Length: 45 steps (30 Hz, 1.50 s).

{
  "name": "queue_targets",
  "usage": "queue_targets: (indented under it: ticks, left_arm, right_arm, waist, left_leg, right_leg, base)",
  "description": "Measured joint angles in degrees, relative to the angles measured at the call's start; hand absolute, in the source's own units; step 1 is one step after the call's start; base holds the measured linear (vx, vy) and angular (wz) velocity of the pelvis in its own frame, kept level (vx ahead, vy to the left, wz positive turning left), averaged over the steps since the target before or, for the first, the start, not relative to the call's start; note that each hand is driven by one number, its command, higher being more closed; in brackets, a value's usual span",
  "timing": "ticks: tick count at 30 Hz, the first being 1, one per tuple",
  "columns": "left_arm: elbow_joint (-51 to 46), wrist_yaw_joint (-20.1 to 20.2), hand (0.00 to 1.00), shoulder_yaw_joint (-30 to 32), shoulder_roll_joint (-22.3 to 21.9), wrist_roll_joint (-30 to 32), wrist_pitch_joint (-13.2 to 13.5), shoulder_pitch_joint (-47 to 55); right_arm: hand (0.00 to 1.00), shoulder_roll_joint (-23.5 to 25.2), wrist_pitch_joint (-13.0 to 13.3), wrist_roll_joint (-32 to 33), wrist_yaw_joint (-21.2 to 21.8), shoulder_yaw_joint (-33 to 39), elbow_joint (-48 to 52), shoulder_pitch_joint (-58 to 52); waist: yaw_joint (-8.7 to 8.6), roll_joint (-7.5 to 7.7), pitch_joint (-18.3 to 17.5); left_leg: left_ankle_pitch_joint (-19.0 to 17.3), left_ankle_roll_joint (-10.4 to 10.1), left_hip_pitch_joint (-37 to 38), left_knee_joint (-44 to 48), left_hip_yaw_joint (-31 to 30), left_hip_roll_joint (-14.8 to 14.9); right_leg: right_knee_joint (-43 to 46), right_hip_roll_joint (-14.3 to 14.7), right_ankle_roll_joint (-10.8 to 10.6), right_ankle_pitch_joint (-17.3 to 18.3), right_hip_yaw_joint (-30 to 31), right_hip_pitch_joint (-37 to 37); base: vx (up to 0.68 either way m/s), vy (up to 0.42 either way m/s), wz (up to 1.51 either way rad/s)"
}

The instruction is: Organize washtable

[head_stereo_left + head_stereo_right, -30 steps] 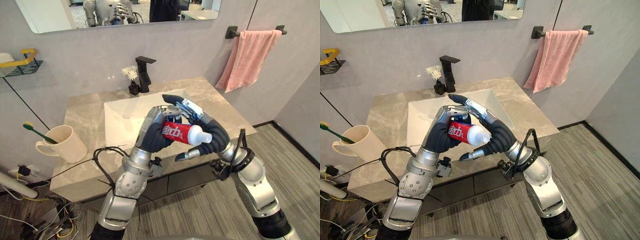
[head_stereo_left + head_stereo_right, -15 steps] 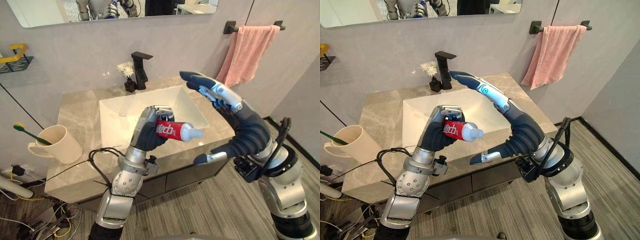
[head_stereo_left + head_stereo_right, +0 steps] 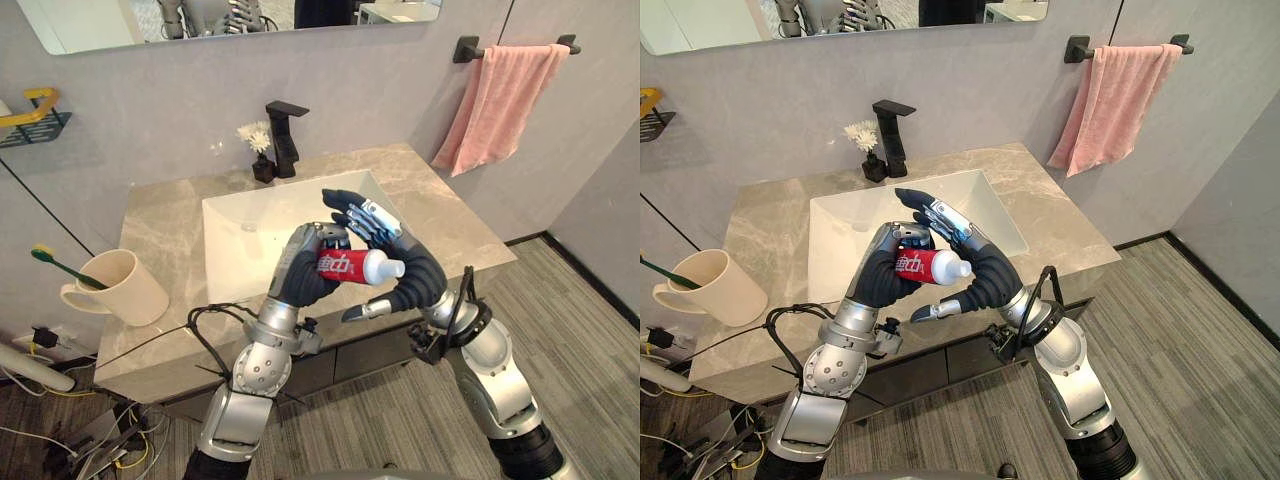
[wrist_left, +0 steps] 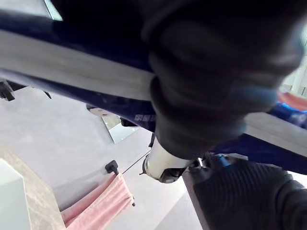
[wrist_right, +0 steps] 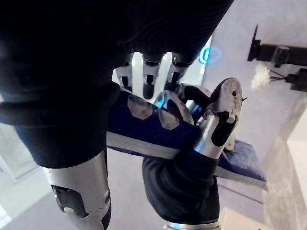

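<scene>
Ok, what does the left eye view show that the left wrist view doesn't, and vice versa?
Left eye view: cream mug holding a toothbrush, black faucet, red toothpaste tube gripped by the left robot hand, right robot hand open beside it. Left wrist view: a bluish band I can't identify. Both: the pink towel on its bar.

Red-and-white toothpaste tube (image 3: 357, 267), pink towel (image 3: 497, 107)

walls (image 3: 160, 110): plain grey, mirror (image 3: 100, 25) up top | vanity top (image 3: 160, 220): beige marble-look, white rect. basin (image 3: 240, 225) sunk in, dark cabinet fronts (image 3: 330, 365) under | black faucet (image 3: 287, 135) at back edge | pink towel (image 3: 500, 105) on black bar (image 3: 465, 48), R side | floor (image 3: 590, 330): grey wood-look planks
</scene>
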<state>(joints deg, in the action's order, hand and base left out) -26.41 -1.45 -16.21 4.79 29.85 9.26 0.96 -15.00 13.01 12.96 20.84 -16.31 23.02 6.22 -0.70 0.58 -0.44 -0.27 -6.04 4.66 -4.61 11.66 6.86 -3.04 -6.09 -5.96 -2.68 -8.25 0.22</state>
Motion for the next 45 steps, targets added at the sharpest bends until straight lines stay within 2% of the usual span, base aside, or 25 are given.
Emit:
queue_targets:
  ticks: [5, 18, 21, 23, 27, 31, 35, 39, 45]
  left_arm:
    - [-0.1, -0.1, 1.00, 0.1, -0.3, 0.0, 0.0, -0.1]
    - [-1.7, -0.3, 1.00, 0.5, -1.4, 0.0, 0.2, -0.8]
    - [-4.2, -0.5, 1.00, 0.5, -1.4, 0.0, 1.4, -1.0]
    - [-5.1, -1.2, 1.00, 0.5, -1.4, 0.0, 2.4, -1.2]
    - [-4.6, -1.4, 1.00, 0.9, -1.4, 0.0, 2.3, -1.4]
    - [-3.1, -1.5, 1.00, 1.1, -1.3, 0.0, 2.2, -1.4]
    - [-1.9, -1.4, 1.00, 1.2, -1.2, 0.0, 1.7, -1.4]
    - [-1.9, -1.4, 1.00, 2.1, -1.2, 0.0, 1.7, -1.4]
    - [-1.9, -1.3, 1.00, 2.3, -1.2, 0.0, 1.7, -1.4]
  right_arm:
    - [0.00, 0.0, -2.3, -0.1, 0.8, 0.1, -3.3, -2.9]
    - [0.00, 0.1, -2.3, 0.0, 0.7, 0.3, -1.9, -2.8]
    - [0.00, -0.2, -2.3, 0.0, 0.9, 1.1, 1.7, -2.7]
    - [0.00, -0.3, -2.2, 1.6, 1.5, 2.4, 5.0, -1.8]
    - [0.00, -0.3, -1.4, 4.6, 1.7, 3.6, 8.6, -0.7]
    - [0.00, -0.3, 0.3, 4.7, 0.4, 5.3, 10.4, 1.3]
    - [0.00, -0.9, 0.5, 4.5, 0.2, 8.2, 11.5, 1.8]
    - [0.00, -3.6, 0.6, 4.5, 0.4, 11.8, 12.1, 3.1]
    - [0.00, -4.7, 0.6, 4.6, 0.8, 12.1, 12.3, 3.4]
  waist:
    - [-0.02, -0.10, 0.0]
    - [-0.02, -0.10, 0.0]
    - [-0.03, -0.08, 0.0]
    - [-0.03, -0.07, 0.0]
    - [-0.08, 0.03, -0.1]
    - [-0.10, 0.03, -0.1]
    - [-0.09, 0.03, -0.1]
    - [-0.13, 0.03, -0.1]
    - [-0.16, 0.04, -0.1]
  left_leg:
    - [0.0, 0.0, 0.0, 0.0, -0.8, 0.0]
    - [0.0, 0.0, -0.1, 0.4, -0.8, 0.1]
    - [0.0, 0.0, -0.1, 0.4, -0.7, 0.1]
    - [0.0, 0.0, -0.1, 0.4, -0.7, 0.1]
    - [0.0, 0.0, -0.1, 0.4, -0.6, 0.1]
    - [0.0, 0.0, -0.1, 0.5, -0.5, 0.1]
    - [0.0, 0.0, -0.1, 0.4, -0.5, 0.1]
    - [0.0, 0.0, -0.1, 0.4, -0.5, 0.1]
    - [0.0, 0.0, -0.1, 0.4, -0.5, 0.1]
  right_leg:
    - [0.0, 0.0, 0.0, 0.3, -0.9, 0.4]
    - [0.0, 0.0, 0.0, 0.3, -0.9, 0.5]
    - [0.0, 0.0, 0.0, 0.3, -0.8, 0.5]
    - [0.0, 0.0, 0.0, 0.2, -0.8, 0.5]
    - [0.0, 0.0, 0.0, 0.2, -0.7, 0.5]
    - [0.0, 0.0, 0.0, 0.2, -0.6, 0.5]
    - [0.0, 0.0, 0.0, 0.2, -0.6, 0.4]
    - [0.0, 0.0, 0.0, 0.2, -0.6, 0.4]
    - [0.0, 0.0, 0.0, 0.2, -0.5, 0.4]
  base:
    - [0.00, -0.003, 0.07]
    - [0.00, 0.000, 0.00]
    - [0.00, 0.000, 0.00]
    - [0.00, 0.000, 0.00]
    - [0.00, 0.000, 0.00]
    - [0.00, 0.000, 0.00]
    - [0.00, 0.000, 0.00]
    - [0.00, 0.000, 0.00]
    - [0.00, 0.000, 0.00]
